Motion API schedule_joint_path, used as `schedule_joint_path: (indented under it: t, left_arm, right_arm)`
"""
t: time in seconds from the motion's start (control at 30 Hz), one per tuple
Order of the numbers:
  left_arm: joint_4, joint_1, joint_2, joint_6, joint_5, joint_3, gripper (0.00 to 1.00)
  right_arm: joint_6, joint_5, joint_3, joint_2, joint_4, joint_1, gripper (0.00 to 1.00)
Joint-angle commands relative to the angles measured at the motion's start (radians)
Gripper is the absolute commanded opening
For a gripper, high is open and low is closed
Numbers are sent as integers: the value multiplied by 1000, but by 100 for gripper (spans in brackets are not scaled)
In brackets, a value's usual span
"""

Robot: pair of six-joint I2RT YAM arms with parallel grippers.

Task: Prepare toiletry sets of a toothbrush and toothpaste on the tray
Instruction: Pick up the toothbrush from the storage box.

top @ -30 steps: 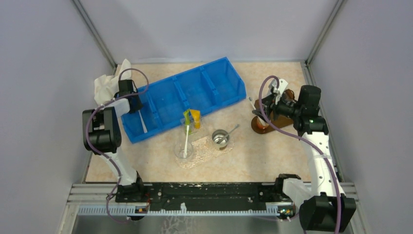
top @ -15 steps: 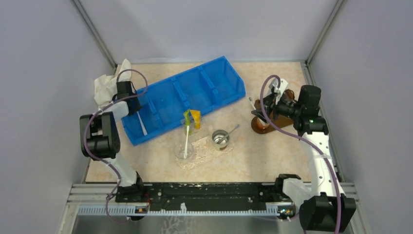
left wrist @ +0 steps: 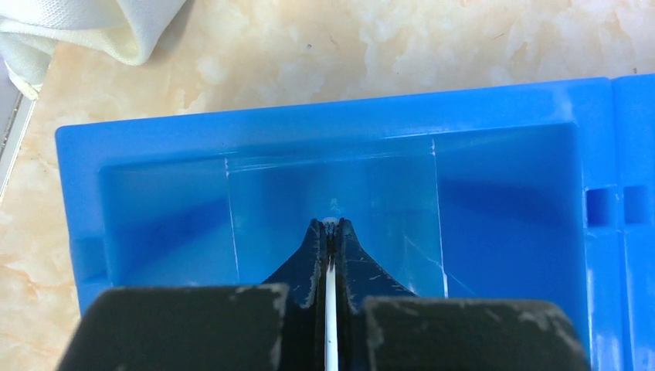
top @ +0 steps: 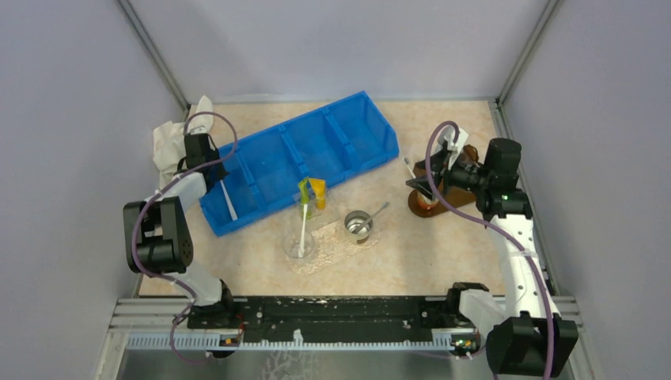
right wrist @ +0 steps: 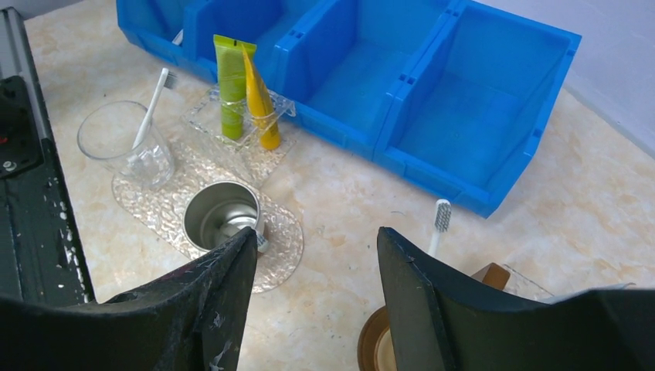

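Observation:
My left gripper [top: 207, 162] is shut on the end of a thin white toothbrush [top: 229, 199] that slants down into the left end compartment of the blue bin [top: 348, 119]. In the left wrist view the white handle [left wrist: 330, 309] runs between the closed fingers [left wrist: 351, 259]. My right gripper [right wrist: 315, 236] stands open and empty above a brown cup [right wrist: 375, 344] holding another toothbrush [right wrist: 441, 216]. On the clear textured tray [top: 336, 252] stand a glass cup with a toothbrush [top: 301, 229] and a metal cup [top: 358, 224]. Green and yellow toothpaste tubes [right wrist: 232, 81] stand upright in a small clear holder.
A crumpled white cloth [top: 170, 138] lies at the back left beside the bin's end. The bin's other compartments [right wrist: 463, 116] look bare. The brown cup [top: 427, 202] sits right of the tray. Grey walls close in on both sides.
The left gripper has risen slightly, still holding the toothbrush over the bin. The right arm has not moved.

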Motion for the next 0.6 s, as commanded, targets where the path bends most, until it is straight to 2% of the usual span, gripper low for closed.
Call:
schedule_joint_path:
  t: [0.0,0.23,0.33,0.47,0.57]
  left_arm:
    - [34,-2,-42,8,9,-18,0]
    - [43,-3,-90,7,13,-38,0]
    - [56,-2,-116,7,15,-54,0]
    - [77,-2,-128,13,19,-69,0]
    - [77,-2,-134,9,26,-71,0]
  right_arm:
    - [28,-48,-2,-20,61,3,59]
    - [60,-72,-15,-30,96,4,59]
    - [131,-125,-45,-35,189,21,58]
    - [320,-153,-95,-14,429,148,58]
    - [358,-112,-70,41,506,294,58]
